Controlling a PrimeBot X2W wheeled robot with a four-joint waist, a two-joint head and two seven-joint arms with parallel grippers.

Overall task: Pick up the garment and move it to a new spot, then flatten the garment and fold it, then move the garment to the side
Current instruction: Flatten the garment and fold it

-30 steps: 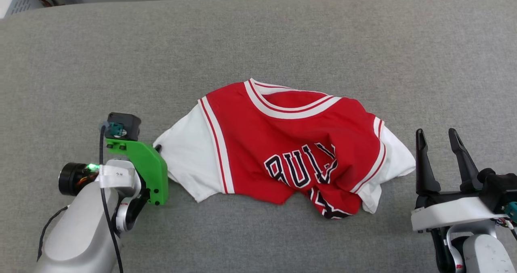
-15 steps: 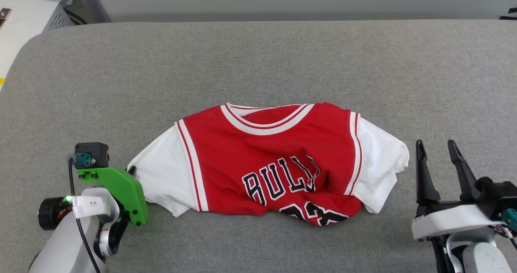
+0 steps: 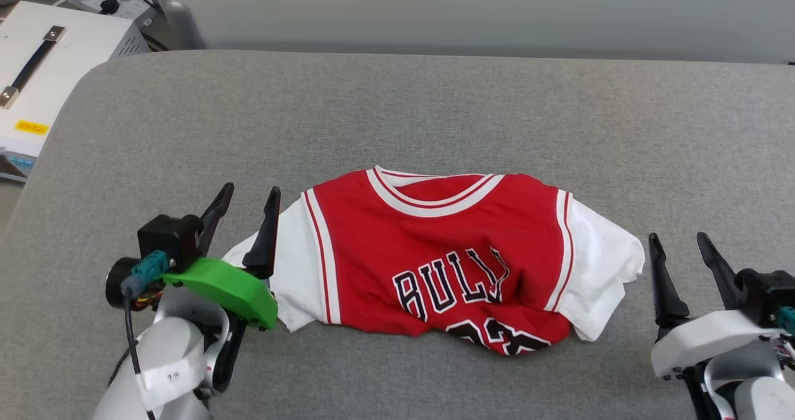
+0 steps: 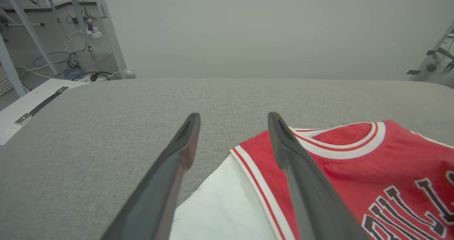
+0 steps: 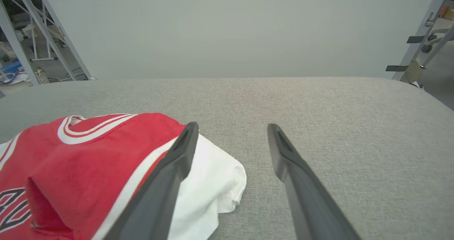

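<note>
Red Bulls jersey (image 3: pixel 447 252) rumpled midway on grey padded surface (image 3: pixel 435 109); just released by left gripper (image 3: pixel 250 190), now wide and empty over one white sleeve (image 3: pixel 292 264); right gripper (image 3: pixel 677 237) wide, empty beside the other sleeve (image 3: pixel 605 264); points to flattening next.

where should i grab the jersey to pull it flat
Probably the two white sleeves, each gripper from its own side. The left sleeve lies by the open left gripper, the right sleeve near the open right gripper. They stick out sideways, while the lower hem of the garment is crumpled.
</note>
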